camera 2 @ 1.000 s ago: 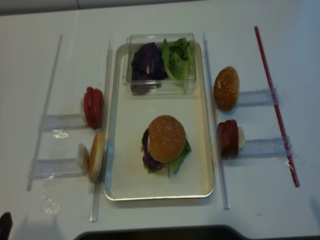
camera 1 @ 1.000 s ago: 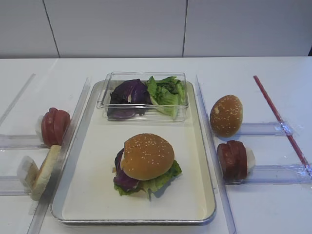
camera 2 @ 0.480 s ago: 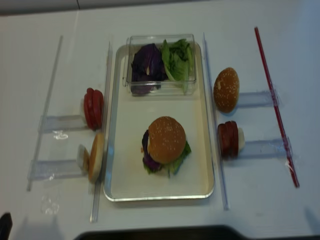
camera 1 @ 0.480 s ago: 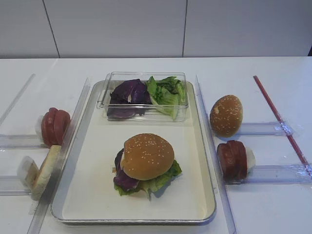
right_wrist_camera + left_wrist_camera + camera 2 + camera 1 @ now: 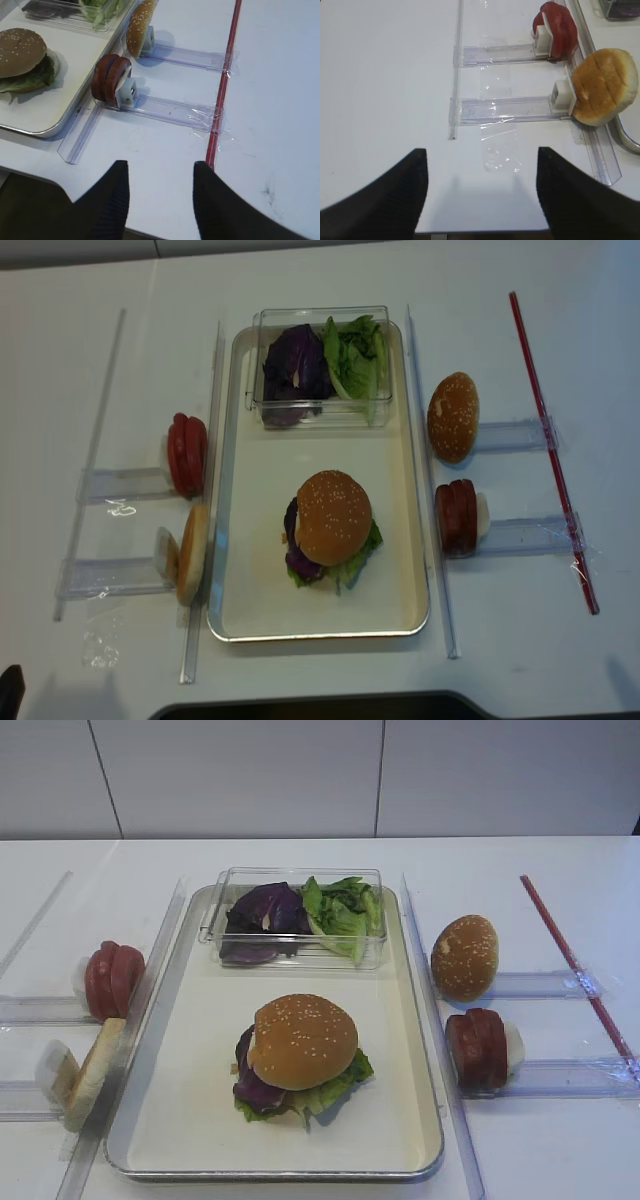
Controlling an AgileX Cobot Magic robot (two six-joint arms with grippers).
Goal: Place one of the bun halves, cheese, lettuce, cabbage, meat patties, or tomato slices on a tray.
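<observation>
On the silver tray (image 5: 190,1120) stands a stacked burger. Its sesame bun top (image 5: 303,1040) lies over lettuce (image 5: 335,1092) and purple cabbage (image 5: 252,1088). A twin sesame bun (image 5: 464,956) and dark meat patties (image 5: 477,1048) stand on edge in holders right of the tray. Tomato slices (image 5: 110,980) and a pale flat bun half (image 5: 92,1072) stand to its left. No cheese shows. My right gripper (image 5: 160,167) hangs open and empty over bare table near the front edge, short of the patties (image 5: 110,80). My left gripper (image 5: 481,152) is open and empty, short of the pale bun (image 5: 602,95).
A clear plastic box (image 5: 293,880) at the tray's far end holds loose cabbage and lettuce. Clear plastic rails (image 5: 540,1075) lie on both sides of the tray. A red strip (image 5: 575,965) runs along the right. The table's front edge is just below both grippers.
</observation>
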